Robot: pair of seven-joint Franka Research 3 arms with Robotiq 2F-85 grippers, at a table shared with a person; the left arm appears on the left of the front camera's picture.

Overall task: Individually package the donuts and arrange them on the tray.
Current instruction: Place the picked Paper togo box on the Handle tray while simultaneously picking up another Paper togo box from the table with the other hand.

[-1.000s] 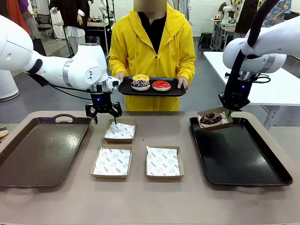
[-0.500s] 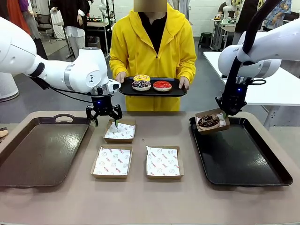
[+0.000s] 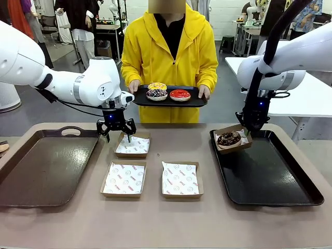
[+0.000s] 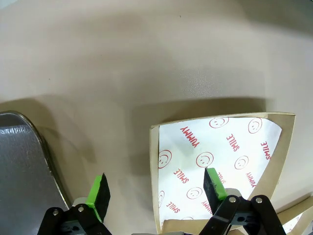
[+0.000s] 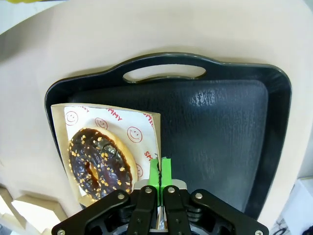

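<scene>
The donuts are in two places. The chocolate donut (image 3: 229, 138) (image 5: 100, 164) with sprinkles lies in a paper-lined box (image 3: 243, 143) (image 5: 139, 128). This box hangs tilted over the far left corner of the black tray (image 3: 270, 176) (image 5: 220, 122), and one side of it reaches out past the tray's rim. The right fingers (image 3: 248, 130) (image 5: 160, 169) are pressed together on the box's edge. The rest of the black tray is open room.

The yellow donut (image 3: 157, 86), the purple-brown donut (image 3: 156, 94) and the red donut (image 3: 180, 95) sit on a small tray (image 3: 168, 103). A person holds it beyond the far edge of the surface (image 3: 207, 223), well left of the black tray.

Left of the black tray lie three empty boxes (image 3: 123, 179), with free surface between them. The left fingers (image 3: 128, 136) (image 4: 213, 188) stand wide apart and hold nothing; one is above the farthest box's paper, the other above bare surface. The paper carries red print: "YUMMY", "SMILE" and smiling faces.
</scene>
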